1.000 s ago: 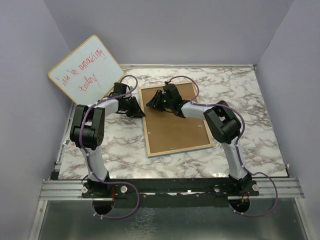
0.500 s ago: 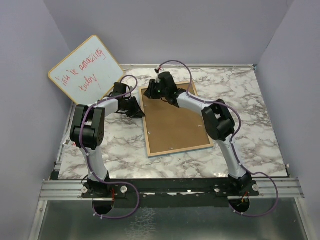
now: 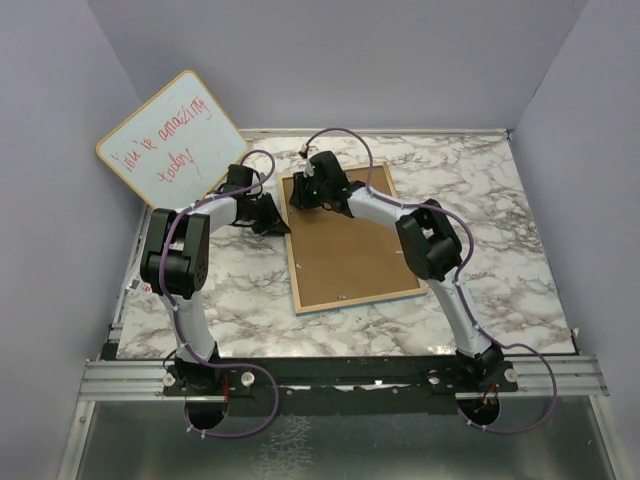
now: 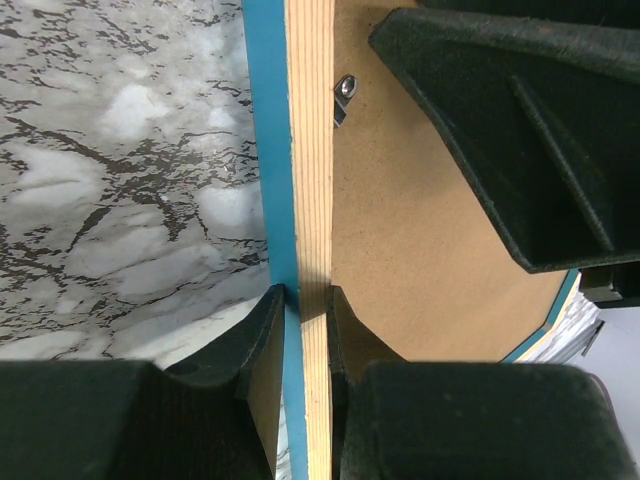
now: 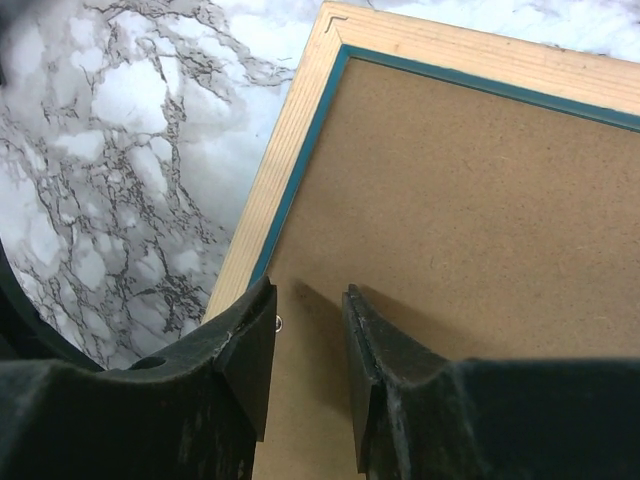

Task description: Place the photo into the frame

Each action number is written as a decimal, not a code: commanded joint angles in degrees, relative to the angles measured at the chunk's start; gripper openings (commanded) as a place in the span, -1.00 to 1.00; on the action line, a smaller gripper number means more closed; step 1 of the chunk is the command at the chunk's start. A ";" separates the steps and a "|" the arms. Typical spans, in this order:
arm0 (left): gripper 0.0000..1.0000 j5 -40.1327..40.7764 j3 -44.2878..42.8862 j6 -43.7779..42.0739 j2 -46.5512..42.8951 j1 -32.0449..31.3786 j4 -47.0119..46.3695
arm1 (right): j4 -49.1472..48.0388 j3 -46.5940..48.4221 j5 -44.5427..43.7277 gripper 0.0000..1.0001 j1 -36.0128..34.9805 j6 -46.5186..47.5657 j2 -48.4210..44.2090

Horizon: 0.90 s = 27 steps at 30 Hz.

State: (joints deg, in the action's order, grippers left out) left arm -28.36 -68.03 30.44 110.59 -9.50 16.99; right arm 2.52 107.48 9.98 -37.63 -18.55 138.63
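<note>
The frame (image 3: 360, 299) lies face down on the marble table, pale wood back up, with the brown backing board (image 3: 350, 250) inside it. My left gripper (image 3: 277, 222) is shut on the frame's left rail; in the left wrist view its jaws (image 4: 305, 295) pinch the blue and wood edge (image 4: 310, 150). My right gripper (image 3: 300, 195) hovers over the backing board (image 5: 470, 200) near the frame's far left corner (image 5: 270, 170), jaws a narrow gap apart and empty (image 5: 310, 295). The photo is not visible.
A whiteboard (image 3: 170, 140) with red handwriting leans against the left wall at the back. A small metal tab (image 4: 343, 92) sits on the frame's inner edge by the backing board. Purple walls close in the table on three sides.
My right gripper has turned and moved a little farther back over the backing board, near the frame's far left corner. The left gripper and the frame have not moved.
</note>
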 commanded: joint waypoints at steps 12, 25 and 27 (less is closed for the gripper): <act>-0.95 6.74 1.42 -1.96 4.68 -0.17 2.20 | 6.18 -1.02 -8.14 -0.31 -4.62 9.68 2.05; -0.96 6.83 1.06 -2.18 4.92 -0.08 2.45 | 3.97 -7.55 -5.96 -0.30 -5.00 11.38 -2.22; -0.96 6.78 0.98 -2.14 5.07 -0.13 2.47 | 3.91 -8.17 -6.10 -0.30 -5.03 11.67 -2.79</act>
State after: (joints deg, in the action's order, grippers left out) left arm -28.51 -68.47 30.39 110.87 -9.45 17.58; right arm 0.01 102.69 2.90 -41.80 -7.81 136.22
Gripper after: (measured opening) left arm 0.198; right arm 0.350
